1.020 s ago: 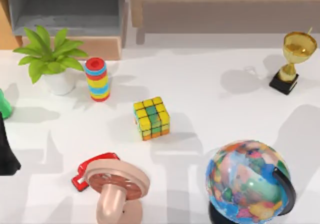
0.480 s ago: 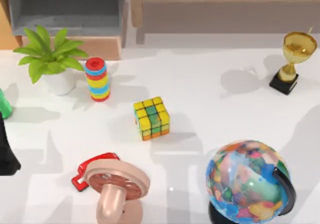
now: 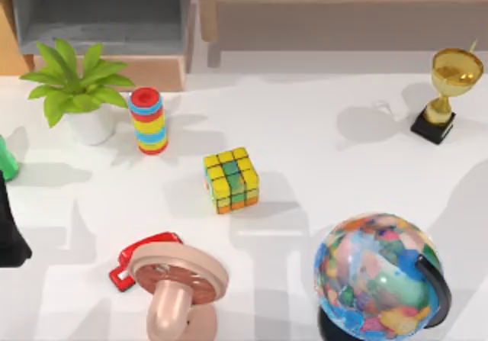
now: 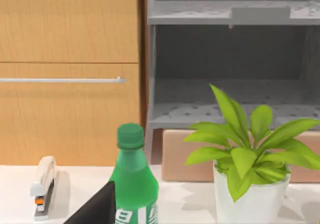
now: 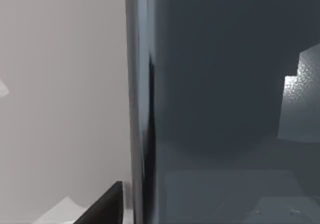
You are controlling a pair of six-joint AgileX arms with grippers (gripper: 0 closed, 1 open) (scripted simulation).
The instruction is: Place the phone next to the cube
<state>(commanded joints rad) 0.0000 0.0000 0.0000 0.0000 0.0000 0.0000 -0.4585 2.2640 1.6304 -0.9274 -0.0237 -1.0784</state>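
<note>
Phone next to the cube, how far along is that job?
Done: nothing placed yet; the cube sits mid-table with bare table around it. In hand: the right pincer is close against the phone, grip unconfirmed. Left: bring the phone over and lay it beside the cube. The left arm is parked at the left edge.

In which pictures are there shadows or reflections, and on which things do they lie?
Top view: the trophy casts a soft shadow on the table toward its left; the cube has faint shadows on both sides. Right wrist view: the phone has a glossy screen with pale reflected patches. Left wrist view: the plant shades the table beside its pot.
</note>
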